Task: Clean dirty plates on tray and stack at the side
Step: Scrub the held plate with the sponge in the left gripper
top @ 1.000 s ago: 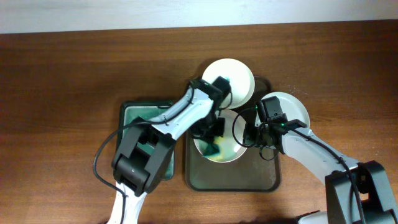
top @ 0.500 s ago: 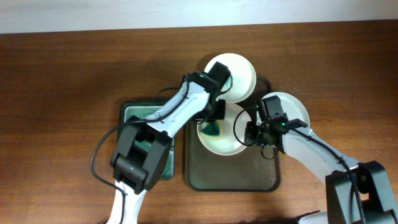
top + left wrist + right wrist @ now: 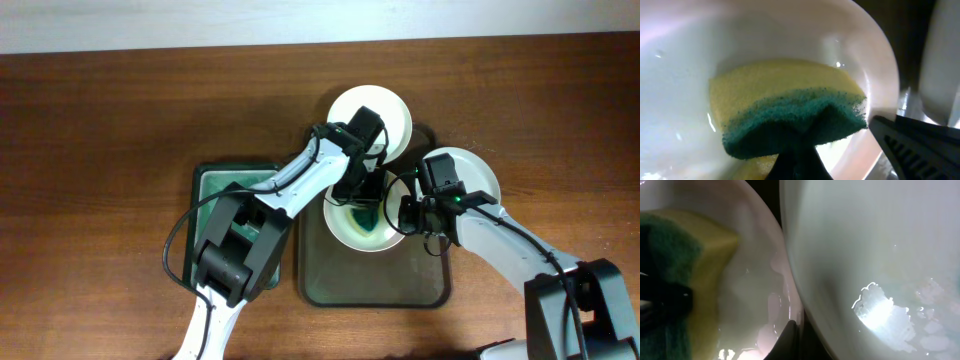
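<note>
Two grippers meet at one dish. My left gripper [image 3: 365,196] is clamped on a yellow sponge with a dark green scouring face [image 3: 790,117]. Its dark fingers [image 3: 796,164] pinch the green side, and it presses the sponge into the hollow of the middle round white plate [image 3: 345,228], near that plate's centre. On the overhead view a green-tinted wet film shows around the sponge. My right gripper [image 3: 406,214] sits at the same plate's right rim. The right wrist view gives me only one dark fingertip [image 3: 788,339] against the rim, but the gripper's jaws are shut. That plate lies inside the large dark olive-brown rectangular tray [image 3: 375,288], in its far half. A second white plate [image 3: 385,108] rests at the tray's far edge, overlapping the rim and partly under the left wrist. The third white plate [image 3: 472,172] lies at the tray's right edge — just beside the middle one, partly under the right arm — with a wet glint on its surface. Left of the big tray a smaller green tray [image 3: 222,182] sits on the brown wooden table [image 3: 100,150], with the left arm crossing over it.
</note>
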You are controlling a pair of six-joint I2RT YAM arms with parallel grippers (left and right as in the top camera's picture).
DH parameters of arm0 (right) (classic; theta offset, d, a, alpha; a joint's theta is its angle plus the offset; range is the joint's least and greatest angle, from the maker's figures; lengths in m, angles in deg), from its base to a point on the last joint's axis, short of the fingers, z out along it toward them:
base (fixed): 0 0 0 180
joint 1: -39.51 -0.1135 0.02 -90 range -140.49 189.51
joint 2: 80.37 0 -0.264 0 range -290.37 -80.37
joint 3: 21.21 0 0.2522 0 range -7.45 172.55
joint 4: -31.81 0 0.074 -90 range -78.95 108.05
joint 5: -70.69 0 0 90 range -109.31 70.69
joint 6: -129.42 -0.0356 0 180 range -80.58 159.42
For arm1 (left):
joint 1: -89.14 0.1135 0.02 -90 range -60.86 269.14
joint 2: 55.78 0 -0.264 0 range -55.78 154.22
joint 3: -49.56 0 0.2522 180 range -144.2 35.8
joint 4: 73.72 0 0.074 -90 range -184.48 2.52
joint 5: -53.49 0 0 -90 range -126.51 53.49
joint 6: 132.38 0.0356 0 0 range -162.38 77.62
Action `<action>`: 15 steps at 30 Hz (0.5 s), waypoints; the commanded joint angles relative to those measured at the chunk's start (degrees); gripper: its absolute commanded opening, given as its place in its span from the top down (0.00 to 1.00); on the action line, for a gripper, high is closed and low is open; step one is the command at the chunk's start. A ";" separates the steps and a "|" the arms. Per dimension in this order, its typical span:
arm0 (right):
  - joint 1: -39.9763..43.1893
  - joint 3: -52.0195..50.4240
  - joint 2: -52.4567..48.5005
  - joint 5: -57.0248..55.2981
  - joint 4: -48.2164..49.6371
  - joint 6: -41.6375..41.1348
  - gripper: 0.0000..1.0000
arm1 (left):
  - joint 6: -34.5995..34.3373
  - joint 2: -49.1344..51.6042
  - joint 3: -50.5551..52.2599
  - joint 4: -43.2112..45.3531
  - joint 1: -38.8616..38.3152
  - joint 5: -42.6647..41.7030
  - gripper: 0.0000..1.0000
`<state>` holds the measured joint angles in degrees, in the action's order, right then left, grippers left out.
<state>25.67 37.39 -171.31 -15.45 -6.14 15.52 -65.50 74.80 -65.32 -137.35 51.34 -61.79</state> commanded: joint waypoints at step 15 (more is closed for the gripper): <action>-0.35 0.76 0.31 1.46 0.07 1.86 0.96 | -2.82 -1.31 -0.85 -16.46 2.32 21.24 1.00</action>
<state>25.14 37.39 -171.31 -11.89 -6.25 16.37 -64.69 74.91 -66.93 -152.23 50.64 -54.16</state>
